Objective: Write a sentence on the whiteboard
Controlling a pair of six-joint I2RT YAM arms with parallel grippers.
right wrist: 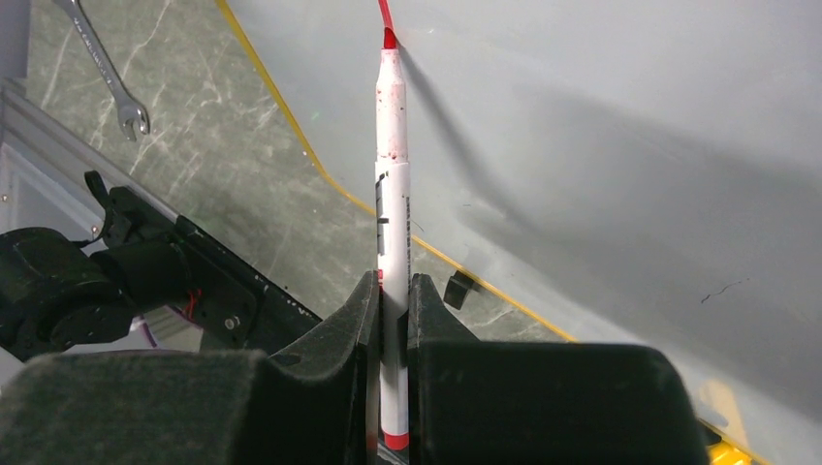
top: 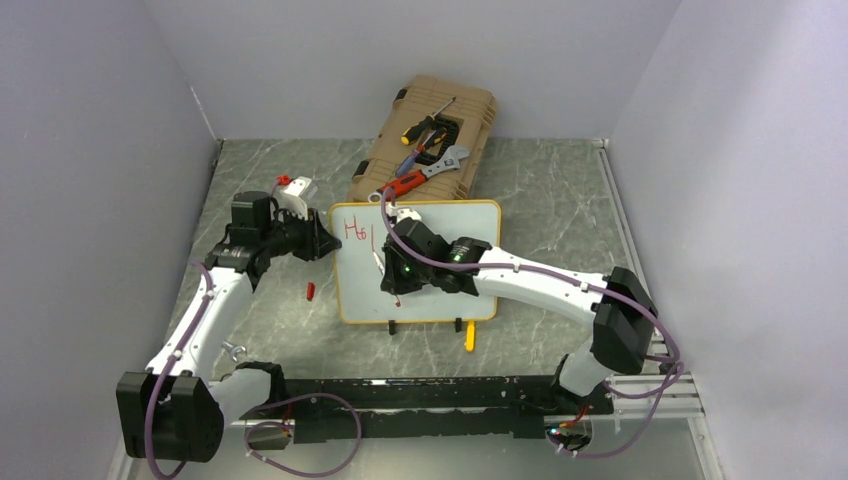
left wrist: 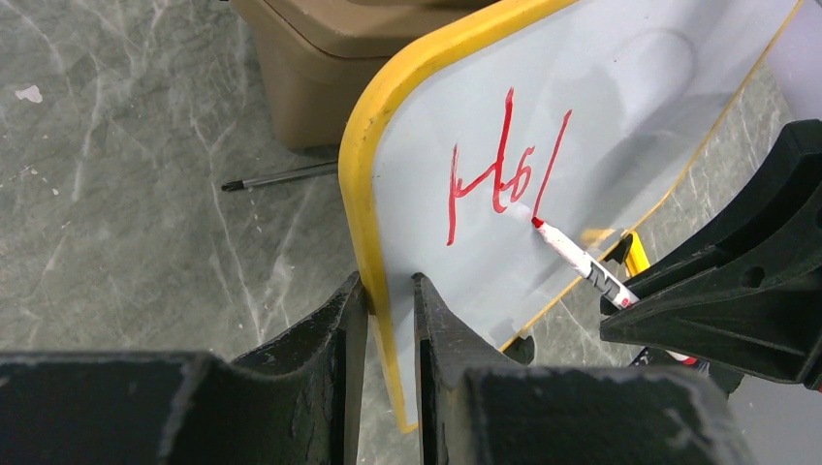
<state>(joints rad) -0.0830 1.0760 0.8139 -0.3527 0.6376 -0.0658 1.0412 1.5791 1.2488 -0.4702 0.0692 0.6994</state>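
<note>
The whiteboard (top: 455, 222) stands on its black feet in the middle of the table, yellow frame around it. My left gripper (top: 328, 240) is shut on its left edge, one finger on each side of the frame (left wrist: 388, 281). The sentence (left wrist: 499, 170) is red letters "Ho" plus one long stroke near the top left corner (top: 357, 232). My right gripper (right wrist: 392, 281) is shut on a white marker (right wrist: 392, 174) with a red tip. The tip touches the board at the bottom of that stroke (left wrist: 539, 224). The right arm hides the board's middle in the top view.
A tan tool case (top: 470, 110) with a screwdriver, wrench and pliers on it lies behind the board. A red cap (top: 310, 291) lies left of the board, a yellow piece (top: 469, 336) in front of it. A spanner (right wrist: 102, 68) lies on the table.
</note>
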